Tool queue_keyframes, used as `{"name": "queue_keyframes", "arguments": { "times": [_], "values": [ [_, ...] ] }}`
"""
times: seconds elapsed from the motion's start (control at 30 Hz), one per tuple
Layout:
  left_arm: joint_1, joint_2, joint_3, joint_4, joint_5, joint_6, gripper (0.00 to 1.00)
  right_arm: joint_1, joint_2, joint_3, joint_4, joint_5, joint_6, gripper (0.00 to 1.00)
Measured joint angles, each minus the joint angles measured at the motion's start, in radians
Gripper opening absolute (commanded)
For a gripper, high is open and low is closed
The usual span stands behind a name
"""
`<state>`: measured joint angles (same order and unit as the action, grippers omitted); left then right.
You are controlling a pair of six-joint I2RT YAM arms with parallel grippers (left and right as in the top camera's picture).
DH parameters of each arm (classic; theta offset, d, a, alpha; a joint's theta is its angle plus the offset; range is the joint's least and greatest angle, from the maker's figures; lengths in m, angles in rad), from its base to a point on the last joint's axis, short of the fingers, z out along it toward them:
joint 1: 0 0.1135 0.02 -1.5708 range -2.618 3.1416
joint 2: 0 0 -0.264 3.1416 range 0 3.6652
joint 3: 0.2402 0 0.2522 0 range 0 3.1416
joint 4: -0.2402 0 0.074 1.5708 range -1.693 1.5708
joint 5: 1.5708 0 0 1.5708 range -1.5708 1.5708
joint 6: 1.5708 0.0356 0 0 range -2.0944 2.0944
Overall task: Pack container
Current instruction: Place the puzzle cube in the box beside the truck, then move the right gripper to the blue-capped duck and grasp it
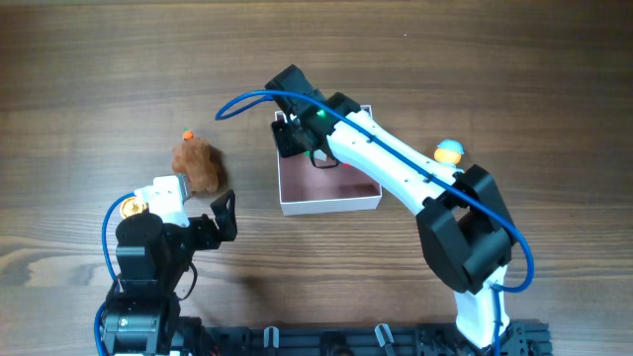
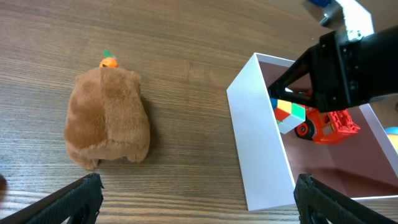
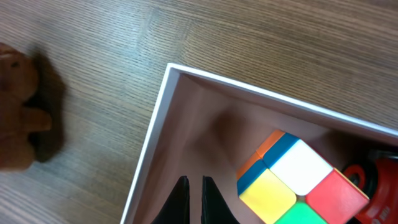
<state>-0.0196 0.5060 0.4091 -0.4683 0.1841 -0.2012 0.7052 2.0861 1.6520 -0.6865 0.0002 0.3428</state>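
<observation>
The container [image 1: 331, 206] is a square white-walled box with a pink inside, at mid-table. It also shows in the left wrist view [image 2: 258, 143] and the right wrist view [image 3: 149, 143]. Inside lie a colour cube [image 2: 289, 112] [image 3: 298, 180] and a red toy car [image 2: 326, 124] [image 3: 379, 180]. My right gripper [image 1: 297, 138] [image 3: 194, 193] is shut and empty, at about rim height over the container's far left corner beside the cube. A brown plush toy [image 1: 198, 166] [image 2: 109, 118] [image 3: 15, 112] lies on the table left of the container. My left gripper [image 1: 206, 210] [image 2: 199, 202] is open and empty, just in front of the plush.
A small blue and yellow toy duck lies on the table right of the container, behind the right arm. A tiny orange piece [image 1: 188, 134] [image 2: 108, 61] sits at the plush's far end. The right arm spans the container.
</observation>
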Motion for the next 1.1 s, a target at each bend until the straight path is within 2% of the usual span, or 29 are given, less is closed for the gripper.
{"name": "queue_keyframes", "arguments": {
  "times": [0.4, 0.7, 0.8, 0.9, 0.97, 1.0, 1.1],
  "values": [
    [0.000, 0.000, 0.000, -0.019, 0.000, 0.000, 1.00, -0.008, 0.053, 0.000, -0.061, 0.153, 0.181, 0.06],
    [0.000, 0.000, 0.000, -0.019, 0.000, 0.000, 1.00, -0.012, 0.053, 0.000, -0.079, 0.165, 0.188, 0.07],
    [0.000, 0.000, 0.000, -0.019, 0.000, 0.000, 1.00, -0.014, 0.053, 0.000, -0.074, 0.124, 0.103, 0.09],
    [0.000, 0.000, 0.000, -0.019, 0.000, 0.000, 1.00, -0.016, 0.037, 0.000, -0.108, 0.084, 0.043, 0.42],
    [0.000, 0.000, 0.000, -0.020, 0.000, 0.000, 1.00, -0.024, -0.063, 0.003, -0.147, 0.072, 0.003, 0.72],
    [0.000, 0.000, 0.000, -0.020, 0.000, 0.000, 1.00, -0.036, -0.124, 0.007, -0.166, 0.072, -0.003, 0.81],
    [0.000, 0.000, 0.000, -0.021, 0.000, 0.000, 1.00, -0.171, -0.372, 0.043, -0.275, 0.069, 0.014, 0.94]
  ]
}}
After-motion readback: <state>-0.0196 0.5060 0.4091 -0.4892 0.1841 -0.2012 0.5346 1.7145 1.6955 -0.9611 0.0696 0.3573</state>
